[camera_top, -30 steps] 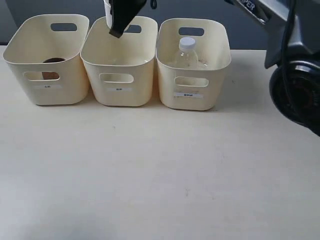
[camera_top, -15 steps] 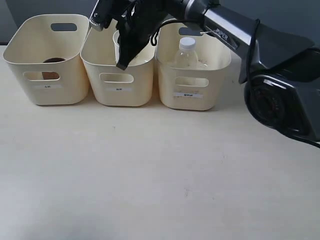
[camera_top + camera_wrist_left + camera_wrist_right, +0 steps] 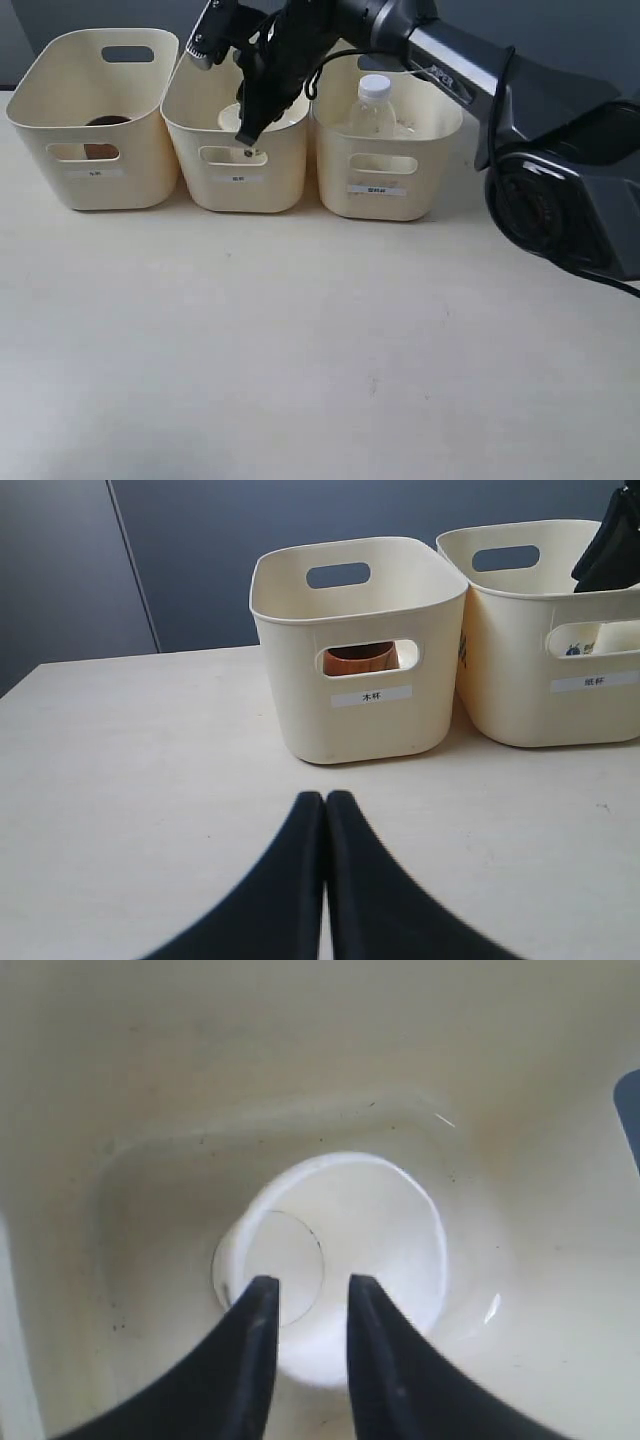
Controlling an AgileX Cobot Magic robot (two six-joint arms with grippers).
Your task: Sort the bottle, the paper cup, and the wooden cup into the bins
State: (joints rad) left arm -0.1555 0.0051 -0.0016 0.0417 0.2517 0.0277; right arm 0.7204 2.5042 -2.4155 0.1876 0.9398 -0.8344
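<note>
The white paper cup (image 3: 380, 1240) sits mouth-up on the floor of the middle bin (image 3: 200, 125). My right gripper (image 3: 312, 1280) hangs just above it, open, its fingers apart over the cup's near rim. In the exterior view the right gripper (image 3: 250, 125) dips into that bin beside the paper cup (image 3: 230, 115). The wooden cup (image 3: 105, 122) rests in the left bin (image 3: 40, 120) and shows through the cut-out as the wooden cup (image 3: 358, 660). The bottle (image 3: 373, 105) stands in the right bin (image 3: 400, 205). My left gripper (image 3: 325, 798) is shut on nothing, low over the table in front of the left bin (image 3: 360, 730).
The three bins stand in a row at the table's far edge against a dark wall. The right arm (image 3: 470, 70) reaches across from the right over the right bin. The cream tabletop (image 3: 320, 340) spreads in front of the bins.
The right gripper came down from above the bins into the middle bin. The paper cup went down with it and now sits lower inside the bin.
</note>
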